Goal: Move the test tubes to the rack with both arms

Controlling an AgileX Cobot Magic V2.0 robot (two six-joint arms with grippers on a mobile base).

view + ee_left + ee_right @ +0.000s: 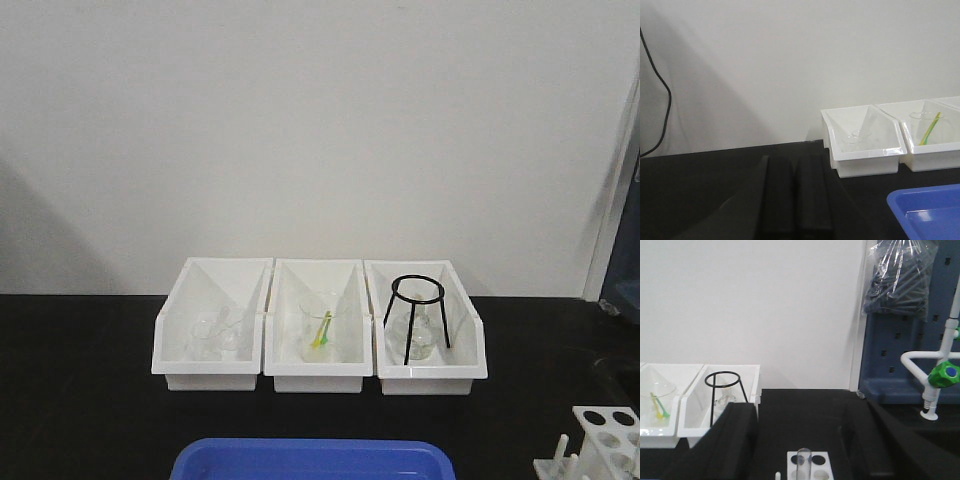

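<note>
Early stage: rack (810, 465) carrying one test tube (803, 460). Left jaws nearly shut, right jaws wide apart, both empty. Next: fetching another tube.

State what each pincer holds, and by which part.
Nothing is held. The left pincer is shut and holds nothing; the right pincer is open short of the rack.

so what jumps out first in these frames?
Three white bins in a row against the black bench, backed by the pale wall; the right one holds a black wire tripod stand. A blue tray sits at the front edge, and the white rack with one clear tube stands front right.
</note>
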